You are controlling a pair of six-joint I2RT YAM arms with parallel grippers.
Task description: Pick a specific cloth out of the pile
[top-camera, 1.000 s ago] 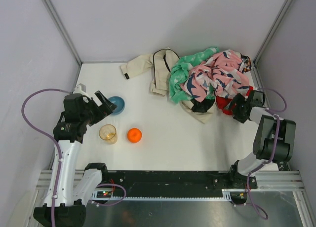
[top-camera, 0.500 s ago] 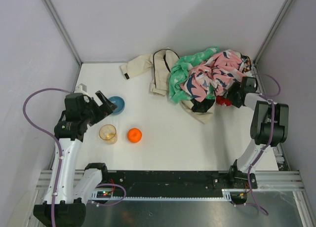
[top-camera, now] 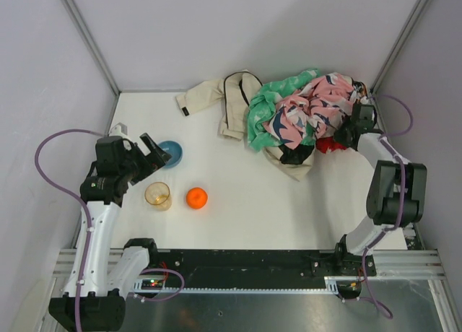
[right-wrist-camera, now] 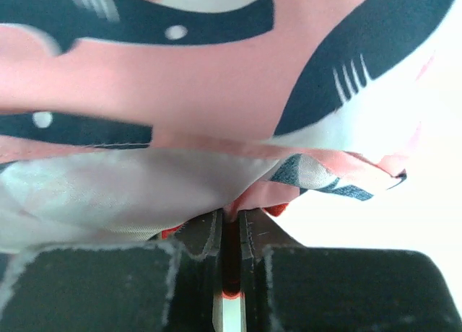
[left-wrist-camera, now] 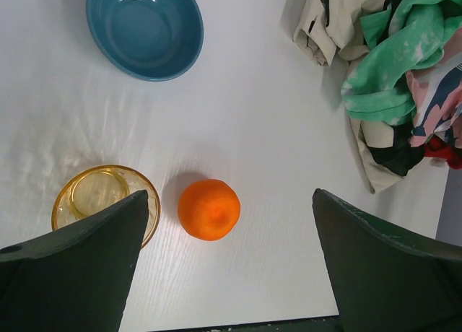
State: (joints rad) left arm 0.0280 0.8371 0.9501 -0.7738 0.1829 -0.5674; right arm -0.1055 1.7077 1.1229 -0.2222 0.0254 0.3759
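Right arm [top-camera: 393,184] having pushed into right edge of pile [top-camera: 299,112] over last second. Its jaws are pressing together on thin red sliver, so we are judging red cloth [top-camera: 328,145] pinched. Cloth is lying at pile's near-right foot, tucked under pink patterned cloth [right-wrist-camera: 216,86], which we are expecting to drag along. Left jaws are hanging apart above orange [left-wrist-camera: 208,209], cup [left-wrist-camera: 101,195] and bowl [left-wrist-camera: 144,29] on worktop [top-camera: 245,216].
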